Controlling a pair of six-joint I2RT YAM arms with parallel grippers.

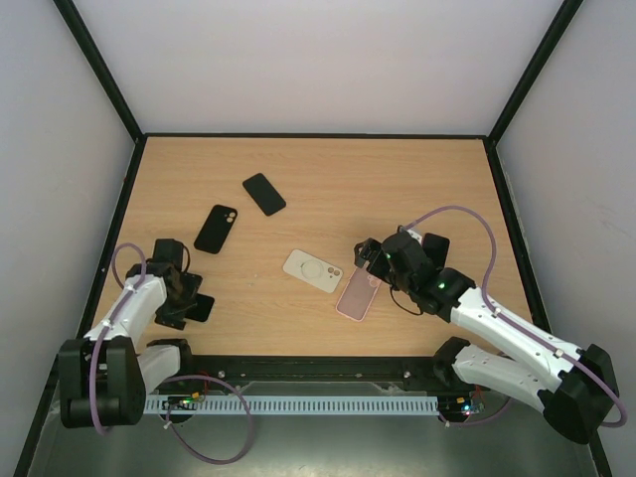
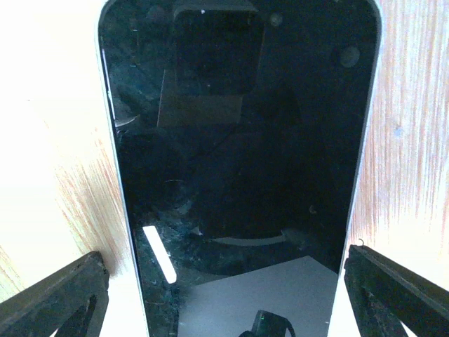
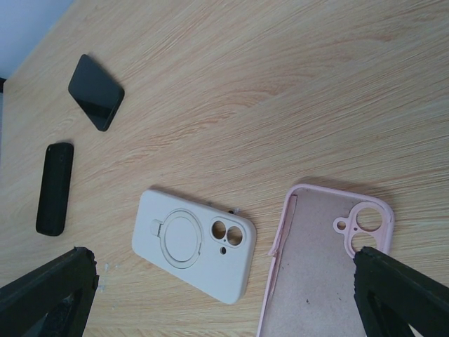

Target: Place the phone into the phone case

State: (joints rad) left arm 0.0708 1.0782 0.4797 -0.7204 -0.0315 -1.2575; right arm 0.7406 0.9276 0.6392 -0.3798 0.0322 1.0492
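A phone (image 2: pixel 238 140) with a dark glass screen and a silver rim lies face up on the wood. My left gripper (image 2: pixel 224 261) is open and straddles its near end, one finger (image 2: pixel 63 295) on each side. From above, that phone (image 1: pixel 200 307) shows only as a dark corner under the left gripper (image 1: pixel 184 301). A pink phone case (image 3: pixel 316 274) lies hollow side up, and my right gripper (image 3: pixel 224 261) hangs open above its camera end with nothing between the fingers. In the top view the right gripper (image 1: pixel 371 257) sits just beyond the pink case (image 1: pixel 358 296).
A cream case (image 1: pixel 312 270) with a ring stand lies back up, left of the pink one. Farther back on the left lie a black case (image 1: pixel 216 229) with camera holes and a flat black phone-like slab (image 1: pixel 264 194). Black frame rails edge the table.
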